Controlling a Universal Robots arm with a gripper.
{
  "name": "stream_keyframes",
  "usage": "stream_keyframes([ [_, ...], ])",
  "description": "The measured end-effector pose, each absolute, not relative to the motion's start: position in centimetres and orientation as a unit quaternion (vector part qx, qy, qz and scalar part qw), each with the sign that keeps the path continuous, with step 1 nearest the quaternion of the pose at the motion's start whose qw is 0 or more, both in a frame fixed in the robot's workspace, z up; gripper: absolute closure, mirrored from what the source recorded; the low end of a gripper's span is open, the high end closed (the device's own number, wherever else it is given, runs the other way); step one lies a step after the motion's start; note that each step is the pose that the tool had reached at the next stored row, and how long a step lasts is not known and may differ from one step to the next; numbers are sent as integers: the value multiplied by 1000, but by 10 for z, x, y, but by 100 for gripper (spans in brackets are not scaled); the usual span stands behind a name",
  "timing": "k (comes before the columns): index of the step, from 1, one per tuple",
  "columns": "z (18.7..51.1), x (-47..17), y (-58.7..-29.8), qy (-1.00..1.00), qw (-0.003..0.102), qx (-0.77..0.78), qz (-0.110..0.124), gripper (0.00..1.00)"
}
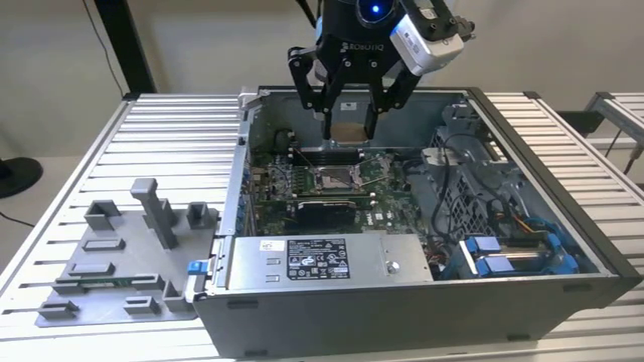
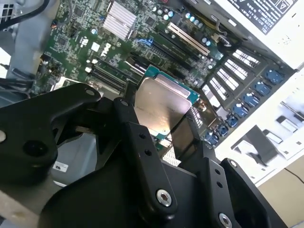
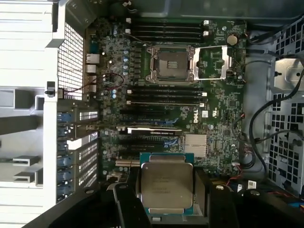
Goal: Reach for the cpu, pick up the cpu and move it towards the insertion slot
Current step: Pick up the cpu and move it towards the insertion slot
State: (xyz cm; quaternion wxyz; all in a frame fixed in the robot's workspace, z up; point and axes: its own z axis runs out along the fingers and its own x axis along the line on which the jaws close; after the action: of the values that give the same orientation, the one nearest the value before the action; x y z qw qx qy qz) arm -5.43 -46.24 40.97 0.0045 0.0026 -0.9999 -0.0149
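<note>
Gripper: the gripper (image 1: 349,124) hangs over the open case (image 1: 563,226), its two black fingers (image 1: 375,113) clamped on the cpu (image 1: 349,133); it also shows in both wrist views (image 3: 166,190) (image 2: 159,126).
Cpu: held roughly flat between the fingertips, above the board (image 1: 302,215) and clear of it. The exterior view shows its tan side; in the first wrist view the silvery face (image 3: 166,184) with green rim fills the gap between the fingers (image 3: 124,202); the second wrist view shows that face (image 2: 159,109) aslant.
Slot: the slot (image 1: 336,178) lies below and a little nearer the camera in the exterior view; the first wrist view shows it (image 3: 172,63) with its frame swung aside.
Fixture: grey blocks (image 1: 131,256) sit on the table (image 1: 171,143), at the exterior view's left.
</note>
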Motion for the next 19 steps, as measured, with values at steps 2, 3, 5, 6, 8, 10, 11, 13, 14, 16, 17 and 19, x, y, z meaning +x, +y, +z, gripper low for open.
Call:
stream_keyframes([
  [2, 410, -51, -462, -1000, 5, 3, -15, 100],
  [3, 410, -49, -462, -1000, 5, 3, -15, 100],
  [5, 410, -46, -462, -1000, 5, 3, -15, 100],
  [6, 410, -45, -462, -1000, 5, 3, -15, 100],
  [8, 410, -42, -462, -1000, 5, 3, -15, 100],
  [10, 410, -39, -462, -1000, 5, 3, -15, 100],
  [11, 410, -38, -462, -1000, 5, 3, -15, 100],
  [13, 410, -35, -462, -1000, 5, 3, -15, 100],
  [14, 410, -33, -462, -1000, 5, 3, -15, 100],
  [16, 410, -29, -462, -1000, 5, 3, -15, 100],
  [17, 410, -27, -462, -1000, 5, 3, -15, 100],
  [19, 410, -23, -462, -1000, 5, 3, -15, 100],
])
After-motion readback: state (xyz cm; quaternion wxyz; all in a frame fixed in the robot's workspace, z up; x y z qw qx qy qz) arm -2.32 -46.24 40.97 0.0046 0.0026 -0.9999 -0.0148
